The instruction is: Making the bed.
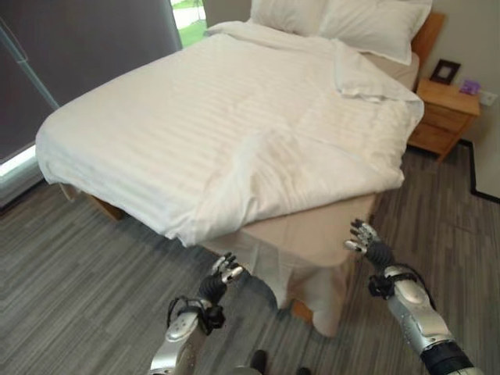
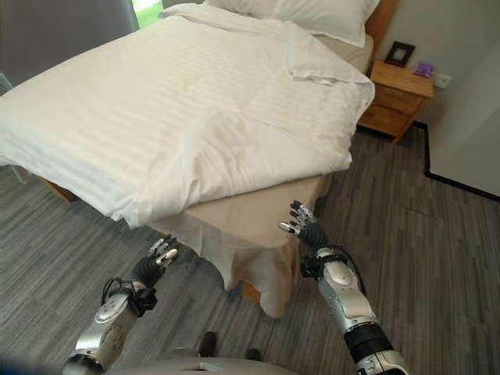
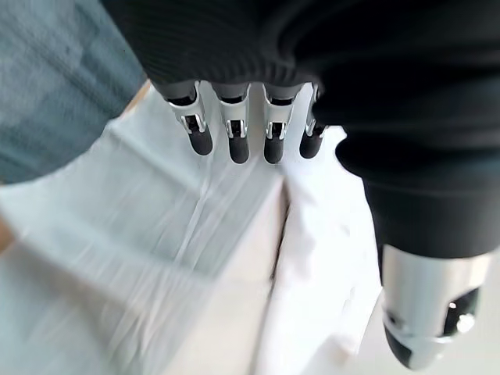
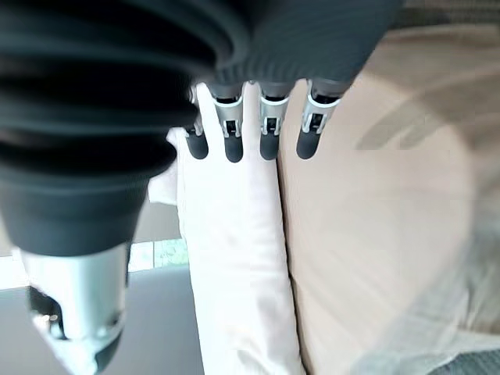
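White duvet (image 1: pixel 226 133) askew on bed, two pillows (image 1: pixel 344 22), wooden nightstand (image 1: pixel 447 109)

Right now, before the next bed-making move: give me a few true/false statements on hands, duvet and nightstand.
1. Both hands are open and hold nothing. True: the left hand and right hand have straight fingers, off the bedding.
2. The duvet covers the bed's near corner. False: the beige bed skirt is exposed there.
3. Two pillows lie at the head of the bed. True.
4. The nightstand is bare. False: a dark picture frame and a small purple thing sit on it.
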Robot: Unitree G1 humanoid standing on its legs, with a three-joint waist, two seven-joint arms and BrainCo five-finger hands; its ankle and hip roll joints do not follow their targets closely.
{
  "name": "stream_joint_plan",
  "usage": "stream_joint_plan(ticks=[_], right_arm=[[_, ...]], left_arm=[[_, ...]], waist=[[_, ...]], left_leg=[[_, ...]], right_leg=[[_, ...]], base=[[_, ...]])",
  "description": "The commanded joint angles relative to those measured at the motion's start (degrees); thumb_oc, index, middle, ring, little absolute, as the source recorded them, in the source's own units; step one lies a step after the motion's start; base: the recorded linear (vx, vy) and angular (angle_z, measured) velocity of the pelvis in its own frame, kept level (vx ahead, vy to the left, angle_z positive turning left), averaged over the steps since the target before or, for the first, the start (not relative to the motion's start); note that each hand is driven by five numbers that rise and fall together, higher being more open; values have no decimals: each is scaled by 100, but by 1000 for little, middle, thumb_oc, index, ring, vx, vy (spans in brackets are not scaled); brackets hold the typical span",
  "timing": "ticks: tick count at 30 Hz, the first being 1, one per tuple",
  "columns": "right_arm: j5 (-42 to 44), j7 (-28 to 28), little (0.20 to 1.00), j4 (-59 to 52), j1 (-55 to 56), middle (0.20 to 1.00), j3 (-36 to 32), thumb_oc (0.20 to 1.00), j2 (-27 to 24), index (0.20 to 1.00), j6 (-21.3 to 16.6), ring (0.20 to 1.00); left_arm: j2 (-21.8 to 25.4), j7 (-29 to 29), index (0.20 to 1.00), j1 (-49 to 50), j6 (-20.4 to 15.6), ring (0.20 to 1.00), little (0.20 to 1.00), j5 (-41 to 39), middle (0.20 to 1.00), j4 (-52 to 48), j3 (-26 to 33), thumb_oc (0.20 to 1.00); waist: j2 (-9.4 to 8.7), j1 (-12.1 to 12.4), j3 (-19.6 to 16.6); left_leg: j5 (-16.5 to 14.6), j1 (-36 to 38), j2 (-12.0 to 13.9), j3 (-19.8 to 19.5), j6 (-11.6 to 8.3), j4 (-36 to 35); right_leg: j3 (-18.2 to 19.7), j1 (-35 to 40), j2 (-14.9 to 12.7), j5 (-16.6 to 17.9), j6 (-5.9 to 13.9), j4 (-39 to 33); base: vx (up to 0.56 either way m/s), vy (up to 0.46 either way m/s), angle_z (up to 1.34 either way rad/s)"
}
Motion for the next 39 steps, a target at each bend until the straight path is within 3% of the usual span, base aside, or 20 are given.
stream_joint_plan(ticks=[1, 8, 11, 15, 16, 18, 20, 23, 26, 27, 34, 39], right_arm=[[-129, 77, 1000, -242, -59, 1000, -37, 1000, 4, 1000, -206, 1000], [-245, 413, 1000, -255, 230, 1000, 299, 1000, 3, 1000, -30, 1000], [-282, 552, 1000, -337, 331, 1000, 369, 1000, -34, 1000, 49, 1000], [-136, 723, 1000, -319, 434, 1000, 527, 1000, -100, 1000, 161, 1000], [-59, 752, 1000, -256, 451, 1000, 623, 1000, -110, 1000, 188, 1000], [-58, 752, 1000, -254, 447, 1000, 615, 1000, -105, 1000, 187, 1000], [-44, 796, 1000, -157, 541, 1000, 765, 1000, -135, 1000, 213, 1000], [-67, 856, 1000, -123, 635, 1000, 856, 1000, -203, 1000, 229, 1000], [79, 834, 1000, -104, 830, 1000, 737, 1000, -225, 1000, 240, 1000], [176, 769, 1000, 6, 841, 1000, 649, 1000, -241, 1000, 216, 1000], [770, 749, 1000, 252, 1107, 1000, 324, 1000, -164, 1000, 102, 1000], [971, 758, 1000, 235, 1180, 1000, 299, 1000, -124, 1000, -22, 1000]], left_arm=[[447, -130, 1000, -319, -218, 1000, 1000, 207, 1000, -412, -136, 1000], [1293, 319, 1000, -1920, -531, 1000, 1000, 685, 1000, -1313, 54, 1000], [1405, 458, 1000, -2384, -575, 1000, 1000, 751, 1000, -1273, 41, 1000], [1901, 859, 1000, -4007, -565, 1000, 1000, 1167, 1000, -200, -424, 1000], [2049, 1034, 1000, -4600, -519, 1000, 1000, 1210, 1000, 555, -619, 1000], [2049, 1031, 1000, -4623, -528, 1000, 1000, 1206, 1000, 575, -634, 1000], [2295, 1160, 1000, -5384, -431, 1000, 1000, 1283, 1000, 1693, -891, 1000], [2694, 1284, 1000, -6185, -267, 1000, 1000, 1869, 1000, 2822, -1230, 1000], [2814, 1366, 1000, -6842, -168, 1000, 1000, 1785, 1000, 3965, -1271, 1000], [3060, 1359, 1000, -7265, -87, 1000, 1000, 1857, 1000, 4457, -1402, 1000], [3818, 1382, 1000, -8403, -115, 1000, 1000, 1925, 1000, 5045, -1984, 1000], [3773, 1508, 1000, -8911, -227, 1000, 1000, 1877, 1000, 5037, -2246, 1000]], waist=[[-33, 134, -348], [8, -21, -388], [14, -85, -389], [45, -329, -389], [60, -473, -371], [56, -462, -366], [27, -656, -299], [-78, -861, -166], [-213, -1025, -91], [-300, -1184, -28], [-680, -1477, 160], [-823, -1586, 358]], left_leg=[[-140, 181, 87, -25, 2, 35], [-181, 179, 54, 30, -14, 35], [-205, 210, 64, 75, -15, 35], [-239, 232, 85, 213, -29, 35], [-240, 215, 101, 294, -37, 35], [-241, 215, 102, 299, -37, 35], [-232, 135, 141, 466, -52, 35], [-212, -23, 208, 674, -59, 35], [-216, -121, 263, 858, -70, 35], [-224, -203, 305, 986, -78, 35], [-155, -598, 444, 1271, -107, 35], [-77, -982, 468, 1397, -138, 108]], right_leg=[[-107, -162, -426, 264, 462, 74], [-72, -202, -451, 262, 518, 74], [-48, -197, -447, 256, 533, 74], [91, -261, -421, 294, 584, 74], [172, -329, -399, 329, 610, 74], [177, -331, -398, 330, 610, 74], [321, -499, -352, 412, 645, 74], [511, -757, -273, 534, 686, 74], [710, -955, -189, 623, 716, 74], [842, -1128, -128, 704, 753, 74], [1045, -1660, 40, 900, 835, 74], [948, -1951, 1, 970, 871, 74]], base=[[33, 73, 3], [19, 35, 1], [28, 17, -7], [25, 40, -18], [1, 40, -36], [-6, 26, -21], [-23, 39, -32], [-40, 35, -48], [5, 42, -49], [-27, 61, -48], [-13, 34, -36], [-41, 15, 10]])
